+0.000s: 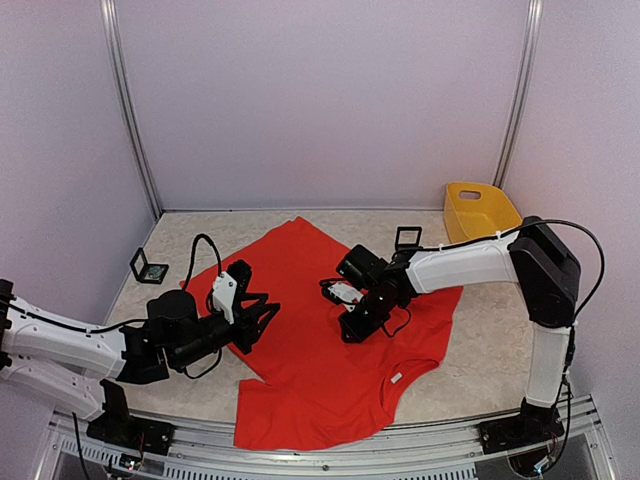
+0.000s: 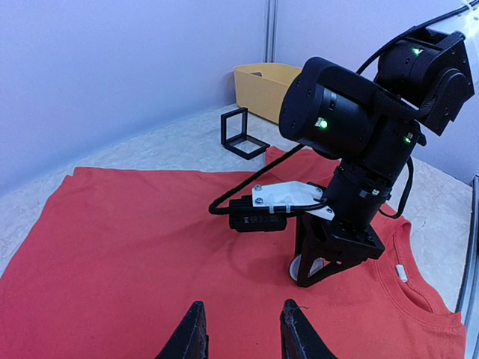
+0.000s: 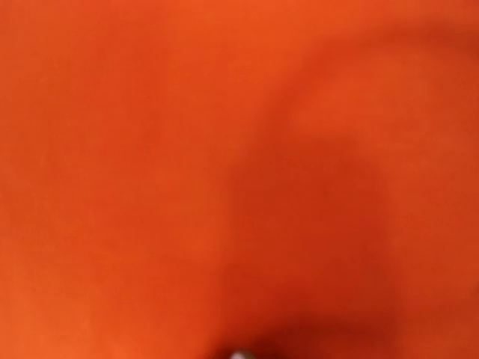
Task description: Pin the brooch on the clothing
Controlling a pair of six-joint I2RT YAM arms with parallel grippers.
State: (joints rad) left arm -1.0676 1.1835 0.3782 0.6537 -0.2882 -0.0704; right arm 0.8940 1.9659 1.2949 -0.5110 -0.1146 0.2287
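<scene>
The clothing, a bright red T-shirt [image 1: 300,290], lies spread flat on the table, with its white neck label [image 2: 402,271] towards the near side. My right gripper [image 1: 351,330] points straight down, its tips pressed onto the shirt's chest. A small white round disc [image 2: 301,268], apparently the brooch, sits on the fabric at those tips. I cannot make out how the jaws stand. The right wrist view is filled with blurred red fabric [image 3: 224,164]. My left gripper [image 2: 243,330] hovers well above the shirt a short way left of the right one, open and empty.
A yellow bin [image 1: 480,210] stands at the back right. One small black open frame [image 1: 408,238] sits behind the shirt and another [image 1: 148,267] at the left. The enclosure walls are close behind and at both sides.
</scene>
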